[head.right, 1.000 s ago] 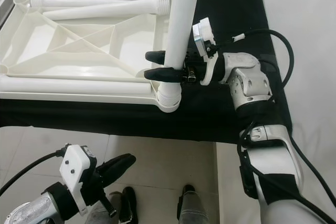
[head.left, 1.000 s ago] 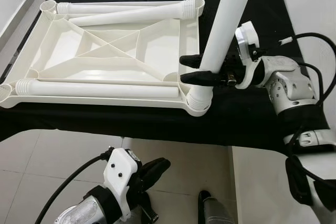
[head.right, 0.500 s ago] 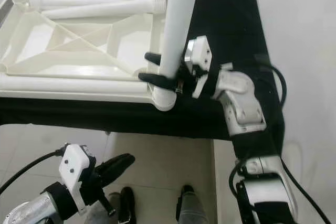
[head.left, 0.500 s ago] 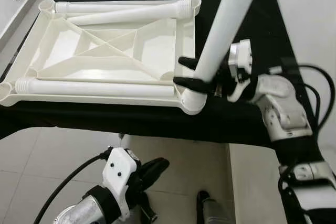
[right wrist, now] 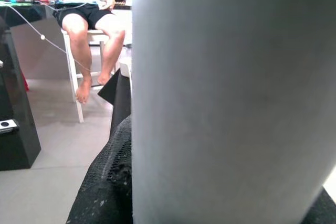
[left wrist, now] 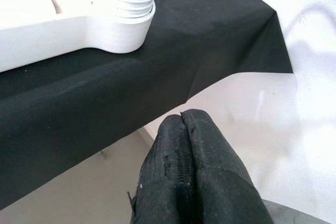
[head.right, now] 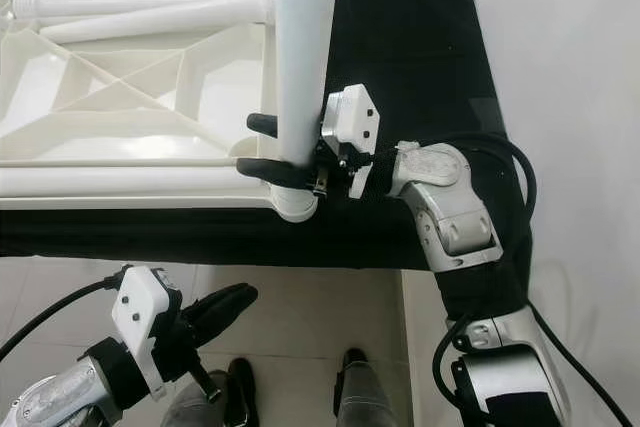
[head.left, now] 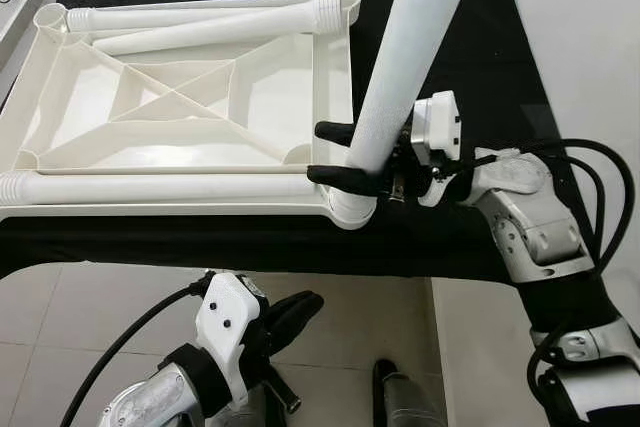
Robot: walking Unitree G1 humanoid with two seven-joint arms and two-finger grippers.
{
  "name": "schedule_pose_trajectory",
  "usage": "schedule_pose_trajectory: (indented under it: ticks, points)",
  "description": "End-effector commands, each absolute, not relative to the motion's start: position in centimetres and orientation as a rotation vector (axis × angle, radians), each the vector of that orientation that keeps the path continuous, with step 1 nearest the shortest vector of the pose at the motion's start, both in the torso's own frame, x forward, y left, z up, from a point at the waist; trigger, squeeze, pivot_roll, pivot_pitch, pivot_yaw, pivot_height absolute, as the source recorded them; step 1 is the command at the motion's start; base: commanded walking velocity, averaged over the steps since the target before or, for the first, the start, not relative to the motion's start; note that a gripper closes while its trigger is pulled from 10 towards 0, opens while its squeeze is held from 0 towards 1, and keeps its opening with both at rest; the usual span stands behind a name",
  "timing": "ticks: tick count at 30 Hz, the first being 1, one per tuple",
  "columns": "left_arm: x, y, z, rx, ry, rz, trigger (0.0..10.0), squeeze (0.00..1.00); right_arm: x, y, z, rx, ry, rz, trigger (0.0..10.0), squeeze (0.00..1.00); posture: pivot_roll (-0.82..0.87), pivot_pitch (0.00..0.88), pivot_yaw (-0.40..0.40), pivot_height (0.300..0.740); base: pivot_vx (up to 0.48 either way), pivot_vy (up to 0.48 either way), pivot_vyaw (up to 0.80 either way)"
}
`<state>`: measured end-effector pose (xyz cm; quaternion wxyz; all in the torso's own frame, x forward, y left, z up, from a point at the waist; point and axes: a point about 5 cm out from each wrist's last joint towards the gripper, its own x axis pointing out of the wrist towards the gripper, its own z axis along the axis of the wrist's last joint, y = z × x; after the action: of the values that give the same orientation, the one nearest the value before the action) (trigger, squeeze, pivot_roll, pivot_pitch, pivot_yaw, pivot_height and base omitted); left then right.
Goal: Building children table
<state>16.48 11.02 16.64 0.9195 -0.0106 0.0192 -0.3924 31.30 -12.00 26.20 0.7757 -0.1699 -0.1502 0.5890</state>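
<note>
White plastic leg (head.left: pixel 405 57), standing near upright in the near right corner socket (head.left: pixel 352 209) of the upturned table panel (head.left: pixel 180 112), clamped low down by the right tool (head.left: pixel 335 153), both black fingers closed around it just above the socket. Probably light, hollow, stiff and smooth, so liable to slip when twisted; best held low, near the ribbed end, as here. Three more legs (head.left: pixel 200 29) lying loose in the panel's trough. Panel resting on a black-draped tabletop (head.left: pixel 440 57), its near rim right at the cloth's front edge, so little margin against a downward push tipping it off. Open floor (head.left: pixel 120 297) in front, bare cloth to the right. Left tool (left wrist: pixel 190 174) high over the floor, fingers pressed together, empty.
</note>
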Motion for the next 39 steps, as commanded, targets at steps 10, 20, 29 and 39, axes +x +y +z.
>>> schedule_pose_trajectory:
  ticks: [10, 20, 29, 39]
  points:
    - [16.2, 11.1, 16.0, -0.034, 0.086, -0.801, 10.0, 0.0, 31.7, -12.3, 18.6, -0.807, 0.124, 1.077, 10.0, 0.0, 0.1, 0.396, 0.038, 0.74, 0.0, 0.0, 0.0]
    - [16.2, 11.1, 16.0, -0.037, 0.085, -0.797, 10.0, 0.0, 33.0, -12.3, 20.0, -0.729, 0.144, 1.0, 10.0, 0.0, 0.09, 0.393, 0.031, 0.74, 0.0, 0.0, 0.0]
    - [16.3, 11.1, 16.0, -0.042, 0.086, -0.797, 10.0, 0.0, 34.8, -13.0, 20.8, -0.541, 0.161, 0.821, 10.0, 0.0, 0.09, 0.393, 0.03, 0.74, 0.0, 0.0, 0.0]
    - [16.3, 11.0, 15.9, -0.044, 0.084, -0.793, 10.0, 0.0, 36.9, -14.3, 20.1, -0.345, 0.199, 0.441, 10.0, 0.0, 0.09, 0.387, 0.007, 0.74, 0.0, 0.0, 0.0]
